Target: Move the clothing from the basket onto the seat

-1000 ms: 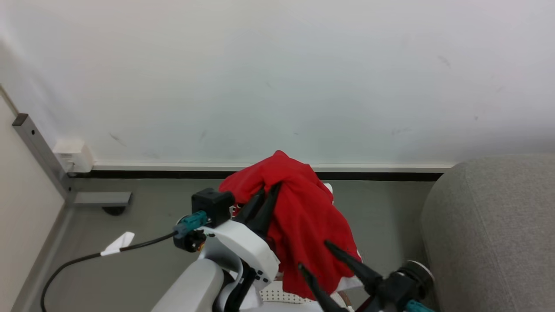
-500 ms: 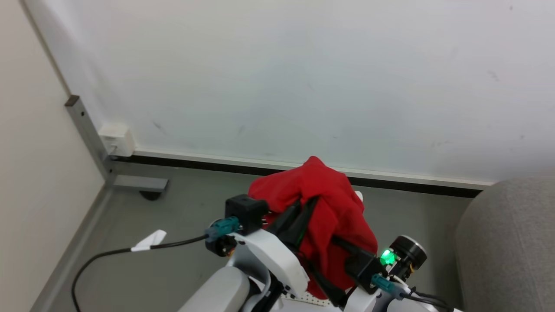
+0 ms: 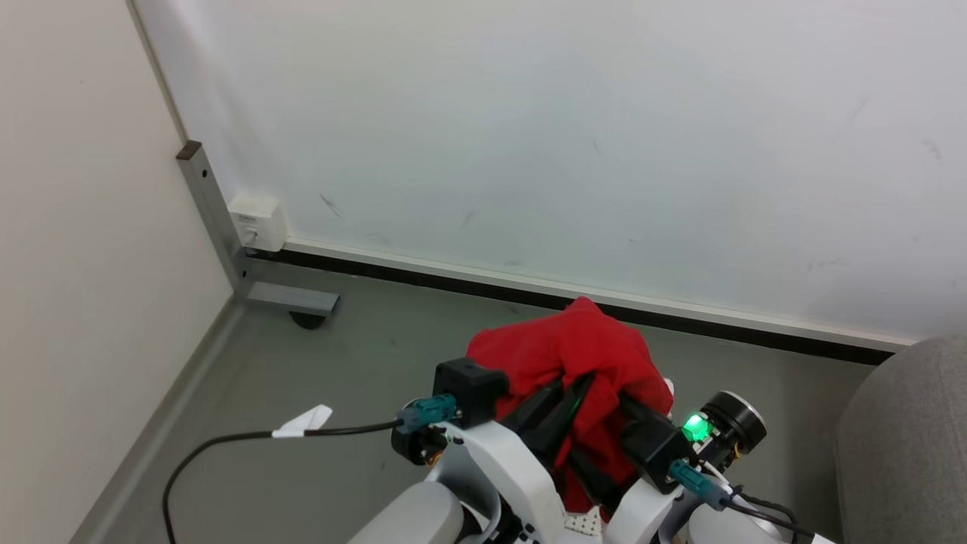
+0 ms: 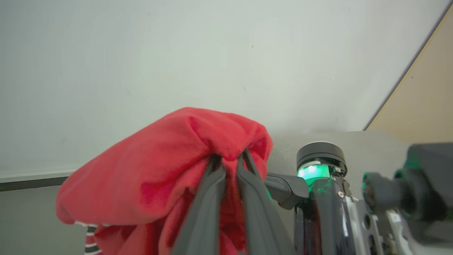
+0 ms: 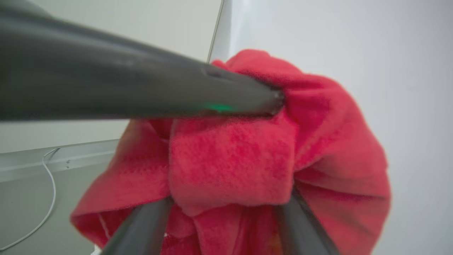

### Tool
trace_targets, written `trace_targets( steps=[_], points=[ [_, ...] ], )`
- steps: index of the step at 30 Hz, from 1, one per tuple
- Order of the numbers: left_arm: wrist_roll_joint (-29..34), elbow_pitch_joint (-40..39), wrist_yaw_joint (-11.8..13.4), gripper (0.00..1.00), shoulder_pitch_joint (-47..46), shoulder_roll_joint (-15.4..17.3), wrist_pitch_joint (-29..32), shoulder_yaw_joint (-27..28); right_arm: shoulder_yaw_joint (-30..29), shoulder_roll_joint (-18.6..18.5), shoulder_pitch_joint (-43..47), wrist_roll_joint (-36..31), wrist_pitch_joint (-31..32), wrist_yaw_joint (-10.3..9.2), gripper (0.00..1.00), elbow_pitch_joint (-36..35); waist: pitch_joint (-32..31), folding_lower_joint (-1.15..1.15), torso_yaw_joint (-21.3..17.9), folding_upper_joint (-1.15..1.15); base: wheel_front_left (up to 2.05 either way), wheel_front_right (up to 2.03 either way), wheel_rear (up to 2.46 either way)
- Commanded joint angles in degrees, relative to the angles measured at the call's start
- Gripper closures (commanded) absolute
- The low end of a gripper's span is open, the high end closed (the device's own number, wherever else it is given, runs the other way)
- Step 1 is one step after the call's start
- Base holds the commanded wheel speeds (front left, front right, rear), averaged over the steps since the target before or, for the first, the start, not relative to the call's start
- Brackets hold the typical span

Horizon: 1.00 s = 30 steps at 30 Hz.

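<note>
Clothing (image 3: 582, 351) (image 4: 159, 159) (image 5: 233, 163): one red top, bunched into a wad, held up off the floor in front of the robot, left of the seat and well apart from it; black-and-white striped trim hangs at its lower edge in the left wrist view.

Wall (image 3: 529, 136): white, lightly scuffed, dark skirting along its foot; fills the background.

Floor (image 3: 325, 378): grey, plain.

Seat (image 3: 906, 446): light-grey upholstery, rounded edge, lower right corner of the head view; nothing lies on the part that shows.

Left gripper (image 3: 578, 381) (image 4: 230, 156): fingers drawn together, pinching a fold near the top of the clothing; its dark finger crosses the right wrist view with the tip sunk into the cloth.

Right gripper (image 3: 604, 434) (image 5: 231, 196): fingers standing apart with a thick lump of red cloth between them; tips buried in the folds; green light lit on the wrist.

Metal post (image 3: 211, 211): upright in the corner, flat foot on the floor.

Cable (image 3: 227, 442): black, white tag, runs across the floor to the left arm.

Basket (image 3: 583, 521): small white perforated patch at the bottom edge, below the clothing.
</note>
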Motion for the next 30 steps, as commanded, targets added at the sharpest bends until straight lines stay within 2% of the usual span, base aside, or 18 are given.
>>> trace_targets(
  steps=[1,2,3,14,15,16,17,19,20,30],
  points=[
    [-0.85,0.03,0.08,1.00,-0.69,-0.01,-0.22,-0.05,-0.11,0.16,0.29,0.69,-0.01,-0.12,0.18,0.09,-0.03,0.00,0.00,0.00,0.00,0.00,0.00],
    [-1.03,0.10,0.20,1.00,-0.79,-0.02,-0.30,-0.13,-0.05,0.18,0.34,1.06,-0.01,-0.12,0.67,0.17,-0.02,0.00,-0.03,0.00,0.00,0.00,0.00],
    [-1.14,0.20,0.29,1.00,-0.88,-0.03,-0.40,-0.20,0.12,0.20,0.40,1.36,-0.01,-0.12,1.00,0.30,-0.02,0.00,-0.08,0.00,0.00,0.00,0.00],
    [-1.72,1.14,1.57,1.00,-1.51,0.53,-1.92,0.89,0.18,0.15,1.67,5.23,-0.01,-0.12,1.00,-1.23,-0.18,0.00,-1.83,0.00,0.00,0.00,0.00],
    [-1.62,1.37,1.77,0.97,-1.52,0.76,-2.04,1.03,-0.05,-0.13,2.01,5.30,-0.01,-0.12,1.00,-1.80,-0.21,0.00,-2.06,0.00,0.00,0.00,0.00],
    [-1.50,1.53,2.01,0.86,-1.54,0.94,-2.28,1.19,-0.45,-0.40,2.33,5.43,-0.01,-0.13,1.00,-2.67,-0.21,0.00,-2.30,0.00,0.00,0.00,0.00],
    [-1.52,1.60,2.22,0.81,-1.50,1.02,-2.41,1.33,-1.10,-0.79,2.73,5.41,-0.01,-0.12,1.00,-3.58,-0.20,0.00,-2.55,0.00,0.00,0.00,0.00],
    [-1.72,1.71,2.59,0.51,-1.27,1.12,-2.58,1.55,-2.21,-1.47,4.03,5.51,-0.01,-0.13,1.00,-5.45,-0.21,0.00,-3.06,0.00,0.00,0.00,0.00],
    [-1.75,1.75,2.68,0.00,-1.13,1.25,-2.61,1.71,-2.76,-1.74,4.73,5.65,-0.01,-0.12,1.00,-6.25,-0.22,0.00,-3.34,0.00,0.00,0.00,0.00],
    [-1.96,2.03,3.54,0.00,1.20,2.05,-4.21,1.57,-8.10,-5.42,9.35,6.99,-0.01,-0.12,1.00,-12.77,-0.10,0.00,-5.59,0.00,0.00,0.00,0.00]
  ],
)
